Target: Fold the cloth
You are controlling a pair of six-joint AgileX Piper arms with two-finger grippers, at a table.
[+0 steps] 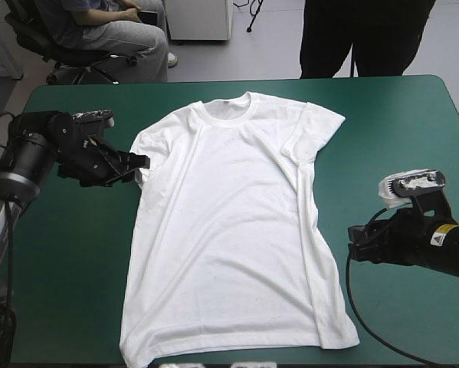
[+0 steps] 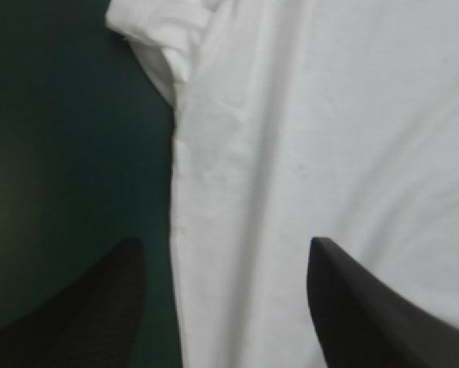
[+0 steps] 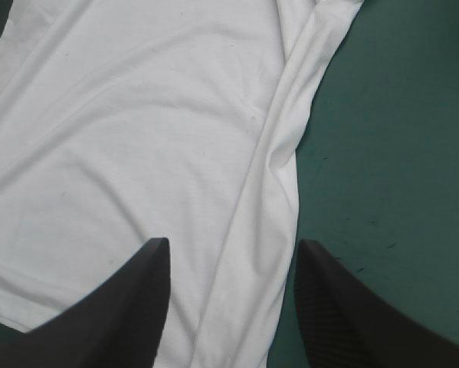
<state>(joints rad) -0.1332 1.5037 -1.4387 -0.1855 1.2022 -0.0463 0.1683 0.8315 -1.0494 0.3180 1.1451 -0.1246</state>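
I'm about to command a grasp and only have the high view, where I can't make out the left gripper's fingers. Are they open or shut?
Observer: Open. Its wrist view shows the left gripper with fingers apart and the side edge of the T-shirt running between them.
Operator: And the right one?
Observer: The right gripper is open too. One finger shows against the T-shirt, the other against the teal-green cover.
Operator: Is the left sleeve lying flat?
Observer: No, the sleeve looks curled over at its hem, just ahead of the left gripper.
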